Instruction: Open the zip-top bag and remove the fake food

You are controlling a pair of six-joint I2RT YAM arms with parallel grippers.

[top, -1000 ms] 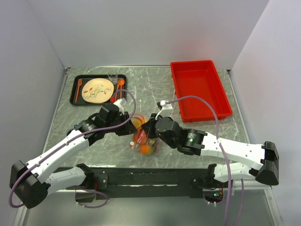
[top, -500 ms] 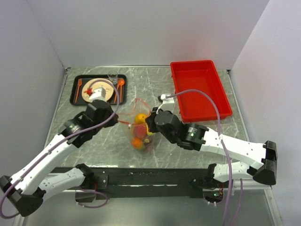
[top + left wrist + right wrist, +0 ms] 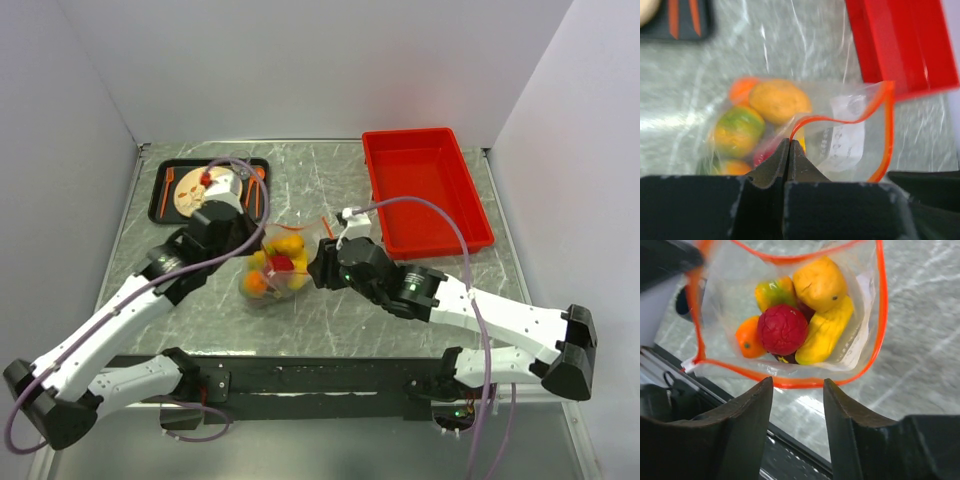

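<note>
On the table (image 3: 330,185) between the arms, the bag (image 3: 268,278) gapes open with the fruit (image 3: 790,325) inside, its strip (image 3: 840,118) pinched in the left gripper's (image 3: 790,146) closed tips, while the right gripper (image 3: 796,385) stands spread, holding nothing.

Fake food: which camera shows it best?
Right wrist: it looks straight into the open bag, so the fake food is sharp. Left wrist shows it blurred through plastic; top external, only a small colourful cluster.
</note>
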